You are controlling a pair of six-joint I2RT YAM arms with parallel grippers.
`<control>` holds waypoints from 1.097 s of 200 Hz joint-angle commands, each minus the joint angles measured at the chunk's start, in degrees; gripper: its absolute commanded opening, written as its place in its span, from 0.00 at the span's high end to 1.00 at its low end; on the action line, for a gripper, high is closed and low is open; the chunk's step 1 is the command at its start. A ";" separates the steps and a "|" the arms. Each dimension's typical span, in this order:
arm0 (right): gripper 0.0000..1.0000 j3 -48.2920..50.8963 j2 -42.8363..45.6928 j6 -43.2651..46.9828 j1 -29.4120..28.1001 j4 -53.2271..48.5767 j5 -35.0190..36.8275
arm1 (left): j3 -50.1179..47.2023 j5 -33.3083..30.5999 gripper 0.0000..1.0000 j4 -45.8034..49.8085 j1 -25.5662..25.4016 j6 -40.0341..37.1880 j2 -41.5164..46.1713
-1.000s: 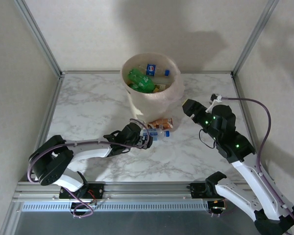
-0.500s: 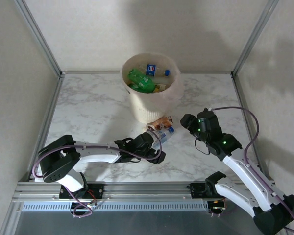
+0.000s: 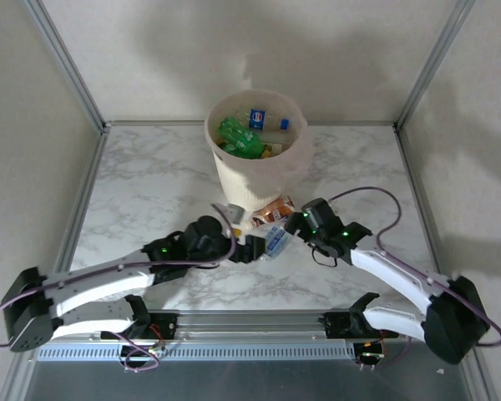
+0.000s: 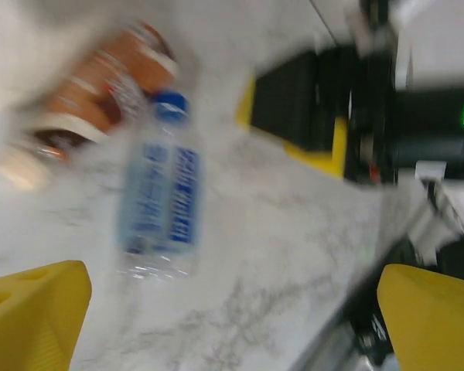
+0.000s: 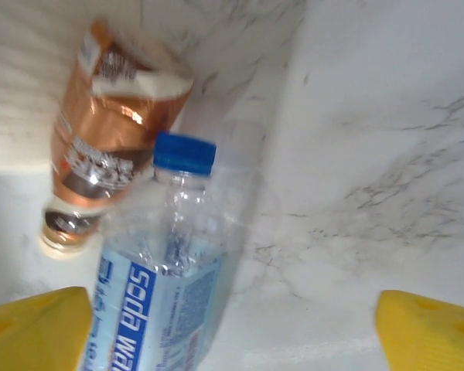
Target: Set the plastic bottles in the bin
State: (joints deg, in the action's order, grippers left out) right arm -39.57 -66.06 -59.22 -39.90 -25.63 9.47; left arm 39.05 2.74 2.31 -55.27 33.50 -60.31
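The bin (image 3: 249,180) stands at the back middle of the table, with green and blue-labelled plastic bottles (image 3: 240,136) inside it. Two more bottles lie on the table just in front of it: a copper-brown one (image 3: 276,209) (image 4: 100,93) (image 5: 108,147) and a clear one with a blue label and cap (image 3: 275,241) (image 4: 161,205) (image 5: 162,263). My left gripper (image 3: 252,249) (image 4: 232,325) is open just left of the clear bottle. My right gripper (image 3: 297,224) (image 5: 232,332) is open right beside it, with the bottle near its left fingertip (image 5: 32,325).
The marble table (image 3: 150,180) is walled by a metal frame with posts at the back corners (image 3: 100,125). In the left wrist view the right gripper's black and yellow body (image 4: 309,108) stands to the right of the bottles.
The right arm has closed in on the two bottles in front of the bin, and the left has risen away from them. The right gripper has opened wider. The clear bottle shifted slightly.
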 commanded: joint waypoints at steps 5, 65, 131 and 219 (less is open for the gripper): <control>0.02 -4.30 -5.90 -1.88 -5.45 2.57 3.63 | -3.07 -14.00 0.05 11.41 4.43 7.07 4.33; 0.02 -11.06 -18.28 -4.35 -11.81 1.20 8.25 | -6.66 -13.97 0.05 10.17 7.41 8.51 7.12; 0.16 -11.49 -24.53 -6.86 -13.12 -0.68 9.76 | -8.00 -15.09 0.05 10.45 7.54 6.92 7.60; 0.50 -5.25 -17.77 -8.71 -13.36 -2.71 11.68 | -8.00 -14.67 0.08 9.49 7.21 4.48 4.21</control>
State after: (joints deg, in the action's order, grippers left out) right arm -47.44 -86.76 -66.94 -52.77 -25.12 18.76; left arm 31.68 -10.57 11.86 -48.16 39.64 -55.35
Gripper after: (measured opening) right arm 0.543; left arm 0.922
